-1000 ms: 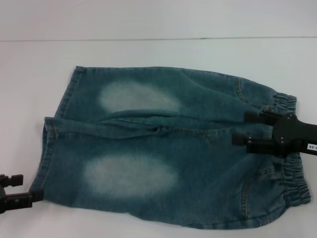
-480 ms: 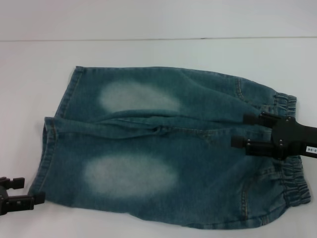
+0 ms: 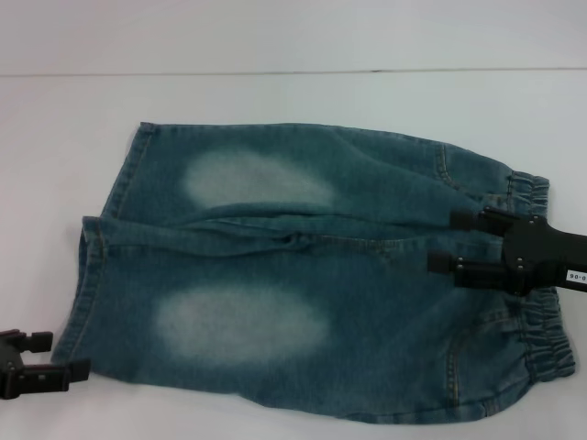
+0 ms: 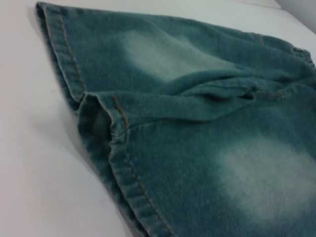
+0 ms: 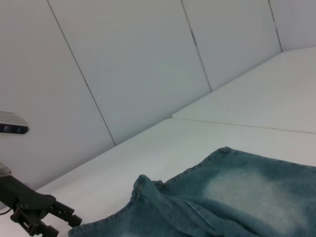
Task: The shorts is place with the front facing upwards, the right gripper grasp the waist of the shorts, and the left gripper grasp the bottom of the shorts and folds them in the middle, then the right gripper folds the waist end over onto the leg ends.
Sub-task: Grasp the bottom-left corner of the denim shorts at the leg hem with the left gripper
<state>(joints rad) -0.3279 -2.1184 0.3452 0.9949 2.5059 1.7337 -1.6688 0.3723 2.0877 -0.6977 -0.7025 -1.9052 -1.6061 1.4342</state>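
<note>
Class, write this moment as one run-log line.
shorts: flat, unfolded | right gripper: open over waist | left gripper: open beside near leg hem

The shorts [image 3: 312,275] lay flat on the table [image 3: 275,96], filling the middle and lower frame, leg ends at left and waist at right. The right gripper [image 3: 463,243] sat over the waist at right. The left gripper [image 3: 53,354] stood at the lower-left corner, beside the nearer leg's hem.

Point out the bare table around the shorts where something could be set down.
Free: the wide white table strip beyond the shorts, and the patch left of the leg hems. Crowded: the left gripper by the near hem corner, the right gripper over the waistband.
</note>
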